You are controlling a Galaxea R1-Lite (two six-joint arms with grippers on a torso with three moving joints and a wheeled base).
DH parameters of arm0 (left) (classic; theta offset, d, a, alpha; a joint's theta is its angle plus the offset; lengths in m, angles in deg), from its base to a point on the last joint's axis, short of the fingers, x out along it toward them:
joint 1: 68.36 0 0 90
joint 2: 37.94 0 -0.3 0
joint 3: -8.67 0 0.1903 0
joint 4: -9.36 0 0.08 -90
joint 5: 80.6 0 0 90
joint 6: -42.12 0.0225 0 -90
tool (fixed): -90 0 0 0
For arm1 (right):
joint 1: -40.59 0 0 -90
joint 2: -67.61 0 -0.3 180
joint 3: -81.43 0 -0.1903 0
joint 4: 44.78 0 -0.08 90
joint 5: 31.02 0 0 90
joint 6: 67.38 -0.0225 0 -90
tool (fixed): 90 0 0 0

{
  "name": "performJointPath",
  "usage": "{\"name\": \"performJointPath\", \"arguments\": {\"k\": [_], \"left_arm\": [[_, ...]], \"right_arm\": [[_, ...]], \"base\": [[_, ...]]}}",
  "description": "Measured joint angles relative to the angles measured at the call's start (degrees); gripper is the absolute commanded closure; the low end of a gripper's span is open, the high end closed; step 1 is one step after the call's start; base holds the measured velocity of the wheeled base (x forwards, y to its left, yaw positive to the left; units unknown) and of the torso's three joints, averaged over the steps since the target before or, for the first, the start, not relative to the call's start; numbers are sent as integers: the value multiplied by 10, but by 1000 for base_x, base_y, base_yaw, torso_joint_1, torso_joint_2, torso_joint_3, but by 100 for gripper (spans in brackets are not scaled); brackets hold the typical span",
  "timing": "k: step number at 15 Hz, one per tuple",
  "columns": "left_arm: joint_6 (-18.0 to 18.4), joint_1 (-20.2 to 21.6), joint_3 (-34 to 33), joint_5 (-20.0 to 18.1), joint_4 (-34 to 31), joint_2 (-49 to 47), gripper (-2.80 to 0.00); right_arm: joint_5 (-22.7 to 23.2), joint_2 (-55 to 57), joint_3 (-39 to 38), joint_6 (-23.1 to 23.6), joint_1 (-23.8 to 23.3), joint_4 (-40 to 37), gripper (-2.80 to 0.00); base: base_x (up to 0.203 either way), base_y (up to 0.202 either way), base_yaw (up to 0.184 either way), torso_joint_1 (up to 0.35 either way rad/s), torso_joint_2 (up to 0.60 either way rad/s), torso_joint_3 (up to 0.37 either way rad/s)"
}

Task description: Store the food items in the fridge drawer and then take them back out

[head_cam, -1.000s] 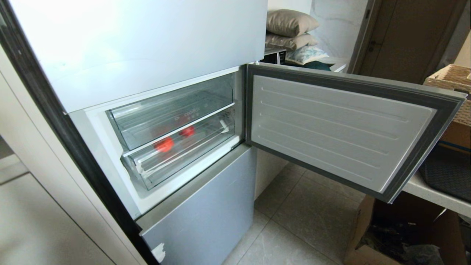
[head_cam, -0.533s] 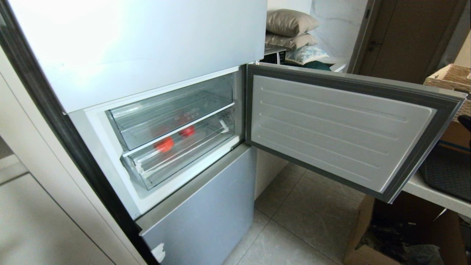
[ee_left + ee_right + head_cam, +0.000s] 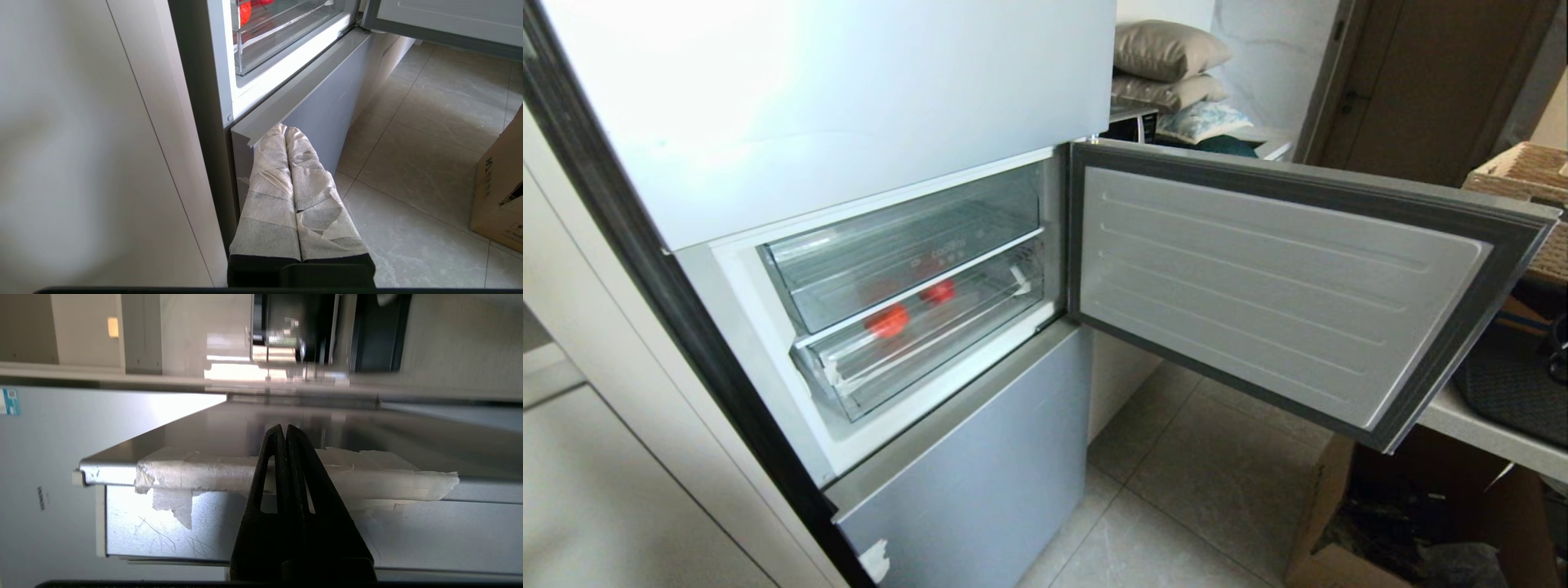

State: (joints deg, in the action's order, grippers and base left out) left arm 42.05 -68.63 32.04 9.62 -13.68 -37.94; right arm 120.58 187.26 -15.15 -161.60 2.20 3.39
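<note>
I saw the drawer (image 3: 923, 327) pushed into the fridge, long axis across the opening, front lip facing out toward the room. One red fruit (image 3: 887, 321) lay inside it toward its left end, a second red one (image 3: 939, 291) just behind. The door (image 3: 1282, 286) stood swung out right of the drawer. My left gripper (image 3: 286, 132) hung below the drawer, fingers pressed together; my right gripper (image 3: 284, 430), also pressed together, sat near the door's taped edge (image 3: 294, 473).
</note>
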Motion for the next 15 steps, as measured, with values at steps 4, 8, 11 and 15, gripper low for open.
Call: {"name": "performJointPath", "arguments": {"k": [4, 8, 11, 15], "left_arm": [[0, 0, 0, 0, 0, 0, 0], [0, 0, 0, 0, 0, 0, 0], [0, 0, 0, 0, 0, 0, 0], [0, 0, 0, 0, 0, 0, 0]], "right_arm": [[48, -91, -120, 3, 2, 3, 0], [90, -218, -271, 3, 35, 27, 0], [67, -326, -379, 5, 140, 38, 0], [-98, -407, -403, 58, 387, -19, 0]], "base": [[0, 0, 0, 0, 0, 0], [0, 0, 0, 0, 0, 0], [0, 0, 0, 0, 0, 0], [0, 0, 0, 0, 0, 0]]}}
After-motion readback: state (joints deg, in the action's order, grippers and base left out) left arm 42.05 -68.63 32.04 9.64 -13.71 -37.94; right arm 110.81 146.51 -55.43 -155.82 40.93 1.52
